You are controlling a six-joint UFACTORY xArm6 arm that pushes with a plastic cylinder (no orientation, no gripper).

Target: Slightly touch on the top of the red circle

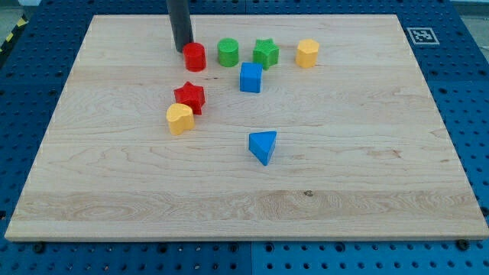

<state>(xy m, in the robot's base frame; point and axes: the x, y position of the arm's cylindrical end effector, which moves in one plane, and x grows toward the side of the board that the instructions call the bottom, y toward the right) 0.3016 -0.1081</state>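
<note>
Near the view's top left of the wooden board [367, 168], my tip [184, 50] stands at the upper-left edge of the red circle [195, 57], touching it or just short of touching; the picture does not settle which. The rod has no fingers or jaws, so nothing is open or closed and nothing is held: contact is made by the rod end alone. The red circle heads a row along the view's top, with the green circle [228, 53] just beside it to the view's right, then the green star [265, 53] and the yellow hexagon [307, 53]. The blue cube [250, 77] lies below the gap between the two green blocks. The red star [189, 97] and the yellow heart [179, 119] sit touching each other, below the red circle and apart from it; the blue triangle [263, 146] lies nearer the board's middle. Judged step: the approach is complete and the touch itself is in hand or imminent. The next move calls for a very short advance toward the view's bottom against the block's top side, then a stop. Risk: an overlong or rightward push could drive the red circle into the green circle or down toward the red star.
</note>
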